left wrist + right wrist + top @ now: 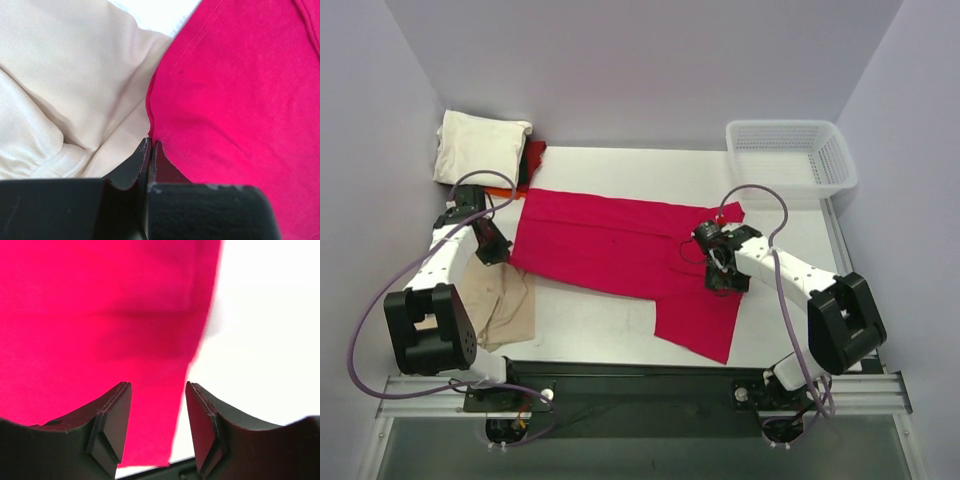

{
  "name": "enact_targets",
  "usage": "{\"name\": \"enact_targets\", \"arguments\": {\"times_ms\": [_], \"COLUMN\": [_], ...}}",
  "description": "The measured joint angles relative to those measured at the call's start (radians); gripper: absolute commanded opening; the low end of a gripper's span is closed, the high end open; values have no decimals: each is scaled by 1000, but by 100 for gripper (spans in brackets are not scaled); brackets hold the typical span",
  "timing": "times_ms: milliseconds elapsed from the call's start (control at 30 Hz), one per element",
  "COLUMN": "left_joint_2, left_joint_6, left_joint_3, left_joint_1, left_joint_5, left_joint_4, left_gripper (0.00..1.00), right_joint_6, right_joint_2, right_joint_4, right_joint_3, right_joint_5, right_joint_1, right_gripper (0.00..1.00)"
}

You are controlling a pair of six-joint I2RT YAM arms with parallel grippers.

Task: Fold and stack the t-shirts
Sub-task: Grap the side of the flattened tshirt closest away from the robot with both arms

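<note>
The crimson t-shirt (610,245) lies spread flat across the middle of the table. My left gripper (492,246) sits at its left edge. In the left wrist view the left gripper (151,143) is shut, with the hem of the red cloth (240,100) running into its tips, beside the tan-beige t-shirt (75,75). My right gripper (720,272) hovers over the shirt's right part. The right wrist view shows the right gripper (157,387) open, with the blurred red cloth edge (100,315) below it. A folded cream-white t-shirt (480,145) rests at the back left, on an orange-red one (524,182).
The tan-beige t-shirt (502,300) lies crumpled at the near left by the left arm. A white lattice basket (790,160) stands at the back right. Bare white table (590,325) shows in front of the red shirt and beside it (265,330).
</note>
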Motion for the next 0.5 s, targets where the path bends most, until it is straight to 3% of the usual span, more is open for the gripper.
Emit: {"name": "enact_targets", "arguments": {"times_ms": [267, 500], "left_joint_2": [0, 0], "left_joint_6": [0, 2], "left_joint_3": [0, 0], "left_joint_1": [-14, -24], "left_joint_5": [19, 21], "left_joint_4": [-5, -5], "left_gripper": [0, 0], "right_joint_6": [69, 148], "right_joint_2": [-146, -262], "right_joint_4": [-59, -106], "right_joint_3": [-197, -294], "right_joint_5": [-64, -126], "right_joint_1": [16, 121], "right_gripper": [49, 50]}}
